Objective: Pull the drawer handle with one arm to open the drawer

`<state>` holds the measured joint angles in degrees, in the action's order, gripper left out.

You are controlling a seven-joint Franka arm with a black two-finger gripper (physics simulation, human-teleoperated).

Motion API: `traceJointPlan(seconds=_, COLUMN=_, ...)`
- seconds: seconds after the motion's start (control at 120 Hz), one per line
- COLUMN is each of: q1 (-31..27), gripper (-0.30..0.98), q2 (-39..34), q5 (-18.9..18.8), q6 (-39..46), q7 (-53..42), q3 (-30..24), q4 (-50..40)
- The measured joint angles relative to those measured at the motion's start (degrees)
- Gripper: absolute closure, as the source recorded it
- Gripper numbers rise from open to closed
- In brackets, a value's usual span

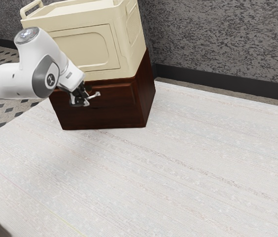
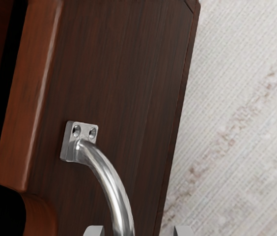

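Now, the black two-finger claw is standing spread, with the curved silver metal handle of the dark-brown wooden drawer lying between its tips.

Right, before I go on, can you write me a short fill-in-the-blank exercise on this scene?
The arm reaches in from the exterior view's ____. The cream crate rests ____ the dark brown cabinet. The plate on the visible end of the curved handle has ____ screws. The end effector is ____, with the handle between its fingers.

Missing words: left; on top of; two; open.
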<state>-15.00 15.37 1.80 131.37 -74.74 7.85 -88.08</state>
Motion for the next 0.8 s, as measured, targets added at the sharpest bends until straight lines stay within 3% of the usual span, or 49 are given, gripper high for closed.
traceJointPlan(seconds=0.8, q1=0.3, gripper=0.58, q2=-9.1, q5=0.0, q6=0.2, q7=0.5, q3=-0.1, q4=-11.0)
